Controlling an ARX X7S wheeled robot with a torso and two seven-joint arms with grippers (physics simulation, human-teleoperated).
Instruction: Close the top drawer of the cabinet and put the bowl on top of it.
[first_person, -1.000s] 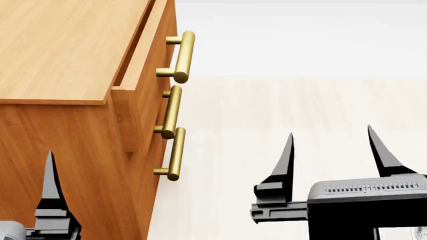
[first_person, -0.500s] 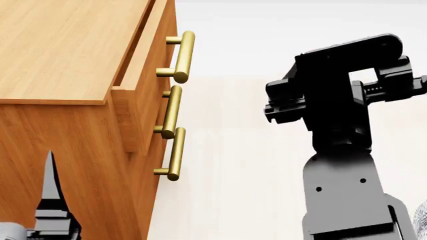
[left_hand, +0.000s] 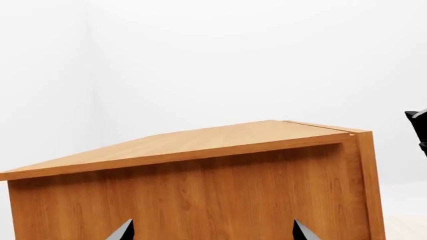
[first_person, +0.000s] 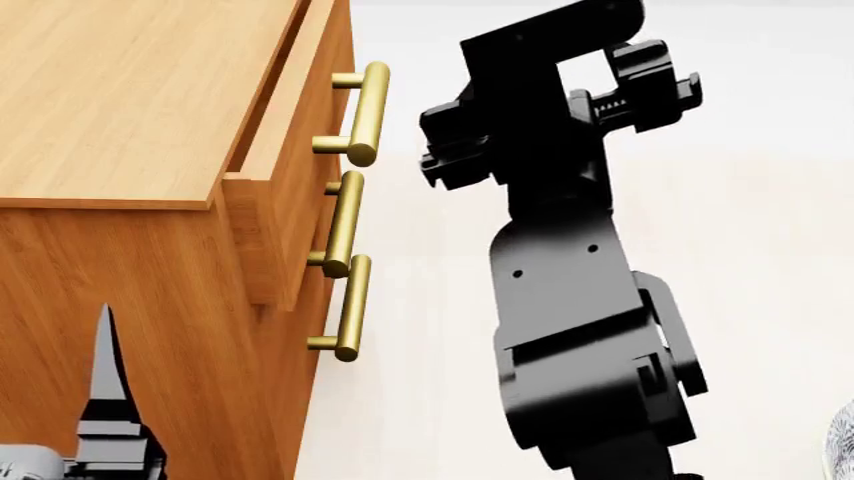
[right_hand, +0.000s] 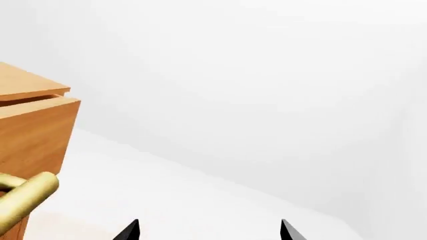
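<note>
The top drawer of the cabinet sticks out a little at ten o'clock, both claws are open and hold nothing, and the bowl's edge peeks in at five o'clock.

You see the boxy orange-brown wood-grain cabinet side-on, flat top tilted, two dark left gripper fingertips spread apart below, black arm part at edge.

Orange-brown wood-grain cabinet, brass handles, black right arm, pale floor.
</note>
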